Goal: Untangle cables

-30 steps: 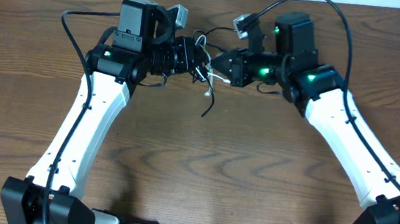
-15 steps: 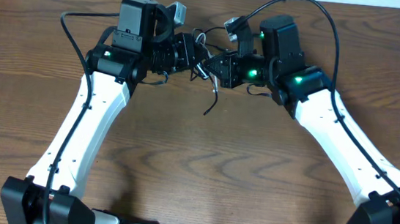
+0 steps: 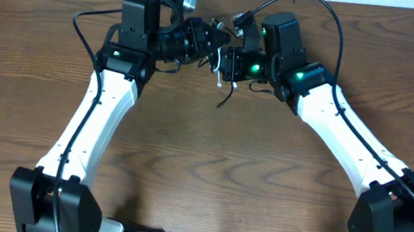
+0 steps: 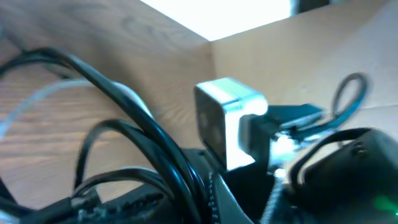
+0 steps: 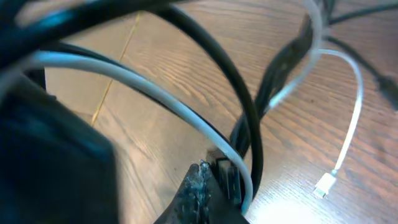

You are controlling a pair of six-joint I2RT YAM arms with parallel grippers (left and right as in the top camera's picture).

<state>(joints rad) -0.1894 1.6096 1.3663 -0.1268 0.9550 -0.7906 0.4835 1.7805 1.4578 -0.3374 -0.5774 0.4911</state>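
Brown wooden table point(image 3: 202, 169) fills the overhead view, and both arms reach to its far edge, where they meet very close to each other. Between them the cables point(image 3: 218, 55) are held up as one small knot, above the wood. The left gripper point(image 3: 208, 41) has its jaws pressed together at the left side of this knot. In the left wrist view, which is blurred, thick loops of the black cable point(image 4: 155, 149) run down toward its fingers, so it seems to pinch them. The right gripper point(image 3: 224, 63) is also pressed together, on the right side of the knot. In the right wrist view its dark fingertips point(image 5: 199, 190) are closed where the black cable and the white cable point(image 5: 155, 93) cross. One black end point(image 3: 224, 95) hangs from the knot toward the table. The white cable curves away, and its small plug point(image 5: 324, 185) hangs above the wood.
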